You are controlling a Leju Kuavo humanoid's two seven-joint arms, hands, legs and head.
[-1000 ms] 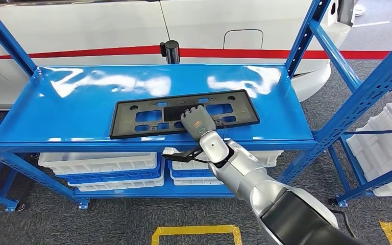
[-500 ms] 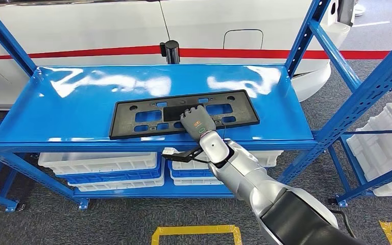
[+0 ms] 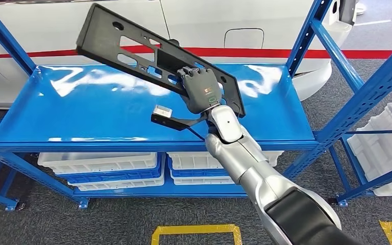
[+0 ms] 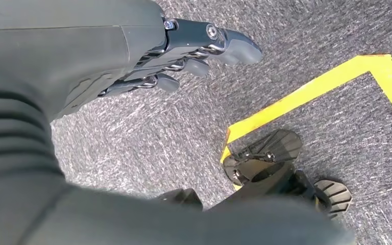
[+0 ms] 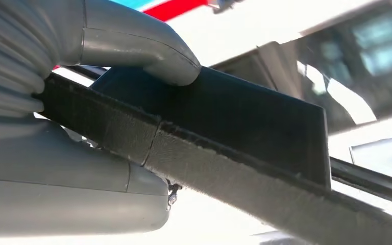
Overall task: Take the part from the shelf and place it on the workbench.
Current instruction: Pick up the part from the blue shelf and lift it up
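The right hand [image 3: 200,91] grips the black part [image 3: 132,48] near its middle; the long part is tilted in the air above the blue shelf [image 3: 56,117] and reaches toward 10 o'clock. In the right wrist view the thumb [image 5: 148,48] presses on the part [image 5: 245,153], and its far end is cut off. The left hand [image 4: 184,51] hangs over the floor, holding nothing, fingers loosely curled.
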